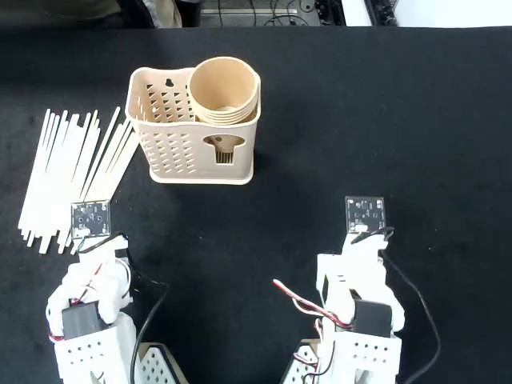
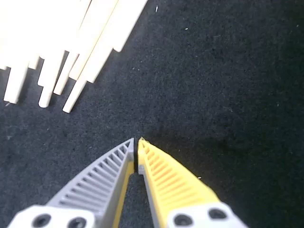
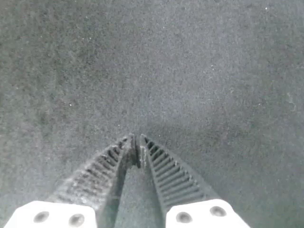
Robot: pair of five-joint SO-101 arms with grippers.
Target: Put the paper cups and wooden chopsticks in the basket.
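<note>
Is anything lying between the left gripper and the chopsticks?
No. In the left wrist view, bare black table lies between the shut left gripper and the chopsticks.

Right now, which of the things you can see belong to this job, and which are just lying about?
For the job:
- basket
- paper cups, already stacked in one end of the basket
- wooden chopsticks, loose on the table beside the basket

Lying about:
- cables beyond the table's far edge

Black table [image 1: 384,112], cables [image 1: 276,14] behind.
</note>
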